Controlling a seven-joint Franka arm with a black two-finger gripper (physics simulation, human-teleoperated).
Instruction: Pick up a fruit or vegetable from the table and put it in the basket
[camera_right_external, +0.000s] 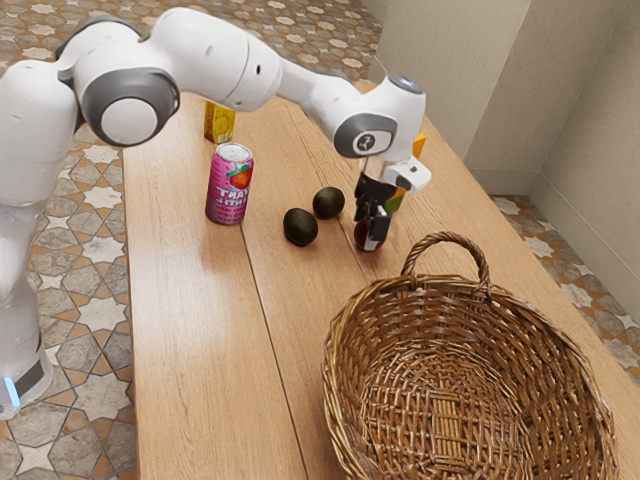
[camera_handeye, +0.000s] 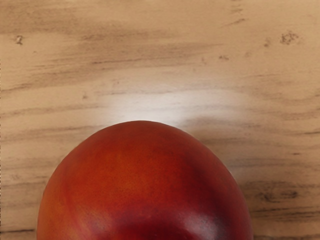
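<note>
the red fruit (camera_handeye: 145, 185) is at the pincer (camera_right_external: 370, 237), low by the worktop (camera_right_external: 190, 320); whether it's clamped, one cannot tell. smooth and round, it could slip toward the avocados (camera_right_external: 300, 227) if squeezed off-centre.

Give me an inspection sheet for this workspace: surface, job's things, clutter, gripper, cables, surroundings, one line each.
Surface: wooden table, long seams between its boards.
Job's things: red-orange fruit under the hand; two dark avocado-like fruits, one nearer the can and one nearer the gripper; wicker basket with an arched handle.
Clutter: pink drink can, upright; yellow package; orange-and-green item, partly hidden behind the hand.
Gripper: black, pointing down at the red-orange fruit; grip cannot be confirmed.
Cables: nothing seen.
Surroundings: patterned tile floor, plain pale walls.
</note>
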